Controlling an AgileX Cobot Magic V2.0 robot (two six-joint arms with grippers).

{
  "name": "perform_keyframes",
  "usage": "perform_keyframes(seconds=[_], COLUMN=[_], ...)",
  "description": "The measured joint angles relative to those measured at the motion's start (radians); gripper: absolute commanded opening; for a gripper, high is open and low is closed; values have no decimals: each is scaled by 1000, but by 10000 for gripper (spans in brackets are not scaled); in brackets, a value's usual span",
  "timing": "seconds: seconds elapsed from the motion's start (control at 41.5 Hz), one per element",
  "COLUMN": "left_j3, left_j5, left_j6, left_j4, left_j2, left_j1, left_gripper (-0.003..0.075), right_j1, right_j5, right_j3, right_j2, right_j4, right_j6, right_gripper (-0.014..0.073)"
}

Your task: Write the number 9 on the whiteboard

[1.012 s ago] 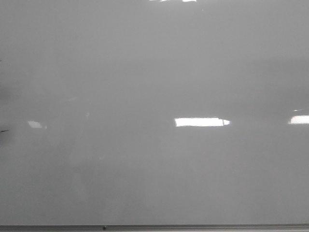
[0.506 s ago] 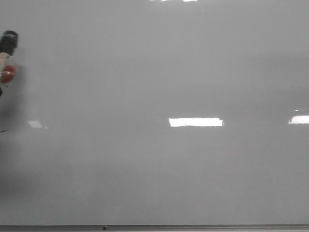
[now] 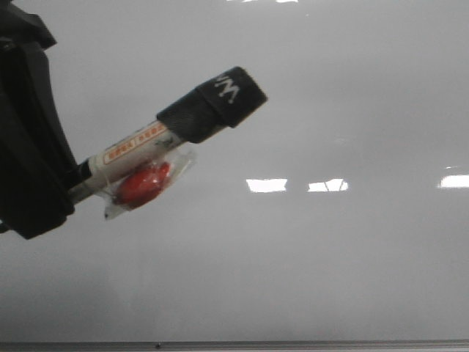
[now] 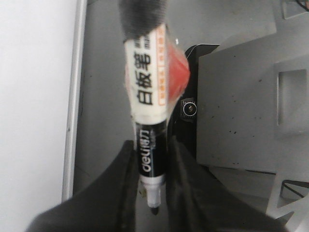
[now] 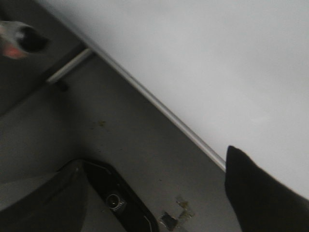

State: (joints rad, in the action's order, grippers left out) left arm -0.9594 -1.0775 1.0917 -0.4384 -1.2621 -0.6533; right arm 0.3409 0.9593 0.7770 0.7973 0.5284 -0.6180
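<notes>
Grey whiteboard lies behind the left pincer, which grips a marker.

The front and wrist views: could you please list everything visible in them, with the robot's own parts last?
whiteboard: one, glossy pale grey-white, fills the front view; no digit visible on it.
edge strip: one, thin grey metal, along the whiteboard's lower border.
light reflections: several, bright white, mostly across the board's middle.
marker: one, white barrel with black lettering and dark ends, held tilted in front of the board's left part.
red piece: one, in clear wrap, attached beside the marker barrel.
left end effector: one, black, shut on the marker.
right end effector: one, black; both fingers show, wide apart, so it is open.
</notes>
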Motion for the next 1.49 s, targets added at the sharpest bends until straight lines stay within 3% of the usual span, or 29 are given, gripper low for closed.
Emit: perform_keyframes(seconds=[0.169,0.361,0.554,0.747,0.988,1.108,1.157,1.229,1.373,1.422,1.494], left_j3=[0,0,0,0,0,0,0,0,0,0,-3], left_j5=[0,0,0,18,54,70,72,73,94,128,173], left_j6=[57,61,81,85,85,87,93,92,57,19,-49], left_j4=[-46,-50,-61,-77,-100,-109,-109,-109,-117,-134,-147], left_j2=[0,0,0,0,0,0,0,0,2,2,2], left_j1=[-26,-26,-26,-26,-26,-26,-26,-26,-26,-26,-26], left_gripper=[-19,-19,-19,-18,-18,-13,13,119,527,626,676], right_j1=[146,290,370,385,385,385,385,385,385,383,371], right_j5=[8,-55,-146,-165,-173,-171,-171,-169,-180,-186,-186], right_j3=[63,118,149,168,171,171,173,173,173,173,173], right_j2=[110,228,344,421,447,447,447,447,447,447,447], right_j4=[110,130,132,138,157,161,161,162,162,162,162], right_j6=[-126,-168,-200,-205,-205,-207,-207,-207,-209,-209,-209], right_gripper=[603,603,579,374,216,9,-73,-63,-69,-69,-67])
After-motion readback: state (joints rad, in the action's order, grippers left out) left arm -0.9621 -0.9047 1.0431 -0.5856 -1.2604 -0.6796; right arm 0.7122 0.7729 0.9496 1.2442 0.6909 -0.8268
